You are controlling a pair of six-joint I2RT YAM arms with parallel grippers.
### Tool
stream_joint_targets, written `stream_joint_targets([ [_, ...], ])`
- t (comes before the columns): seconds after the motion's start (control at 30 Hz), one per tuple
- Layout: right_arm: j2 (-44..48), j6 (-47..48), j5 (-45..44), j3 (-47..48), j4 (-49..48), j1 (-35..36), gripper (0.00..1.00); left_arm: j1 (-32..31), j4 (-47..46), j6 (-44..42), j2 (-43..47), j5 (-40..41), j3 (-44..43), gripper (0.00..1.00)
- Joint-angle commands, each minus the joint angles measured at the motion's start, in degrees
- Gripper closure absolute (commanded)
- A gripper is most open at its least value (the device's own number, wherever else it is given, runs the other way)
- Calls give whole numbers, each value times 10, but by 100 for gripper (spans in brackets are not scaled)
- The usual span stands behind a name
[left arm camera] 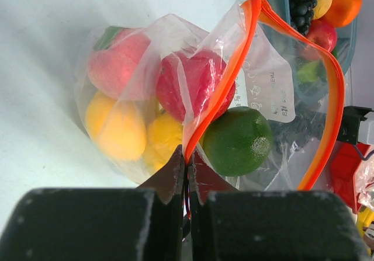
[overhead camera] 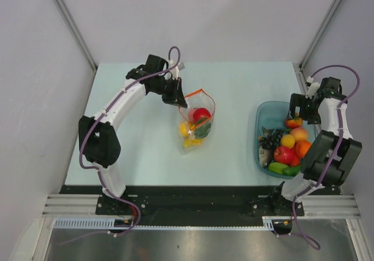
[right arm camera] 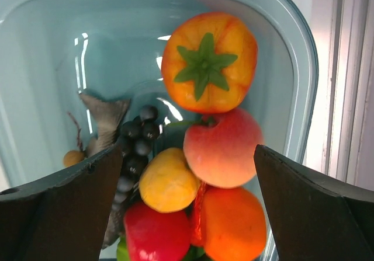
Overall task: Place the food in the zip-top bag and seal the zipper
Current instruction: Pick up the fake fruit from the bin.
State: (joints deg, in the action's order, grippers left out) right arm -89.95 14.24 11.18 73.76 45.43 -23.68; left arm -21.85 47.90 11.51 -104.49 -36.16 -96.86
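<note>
On the pale table [overhead camera: 234,80] (grey-walled) rests the bag [overhead camera: 197,121].

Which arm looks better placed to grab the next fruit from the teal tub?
Probably right. The right gripper is open directly over the persimmon in the tub; the left gripper is shut on the zipper of the bag.

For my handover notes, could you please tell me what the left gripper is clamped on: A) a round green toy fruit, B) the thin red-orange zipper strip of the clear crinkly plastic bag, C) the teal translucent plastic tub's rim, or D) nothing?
B: in the left wrist view the left gripper is shut on the thin red-orange zipper strip at a corner of the clear crinkly plastic bag.
</note>
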Motion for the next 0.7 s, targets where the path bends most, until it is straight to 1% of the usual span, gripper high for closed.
stream_joint_targets([
  [0.0, -35, 15, -27, 10, -46, 9, 0, 1, -18, -3, 37, 4, 15, 94],
  [0.23, -84, 11, -34, 10, -102, 45, 0, 1, -21, -3, 40, 7, 24, 94],
  [0.33, -109, 18, -51, 10, -126, 71, 0, 2, -19, -7, 39, 7, 24, 94],
  [0.47, -136, 23, -80, 10, -156, 89, 0, 1, -18, -7, 36, 7, 21, 94],
  [0.57, -138, 26, -85, 10, -153, 94, 4, 2, -18, -10, 36, 11, 20, 94],
  [0.67, -129, 32, -77, 10, -144, 93, 11, 2, -19, -10, 38, 11, 21, 94],
])
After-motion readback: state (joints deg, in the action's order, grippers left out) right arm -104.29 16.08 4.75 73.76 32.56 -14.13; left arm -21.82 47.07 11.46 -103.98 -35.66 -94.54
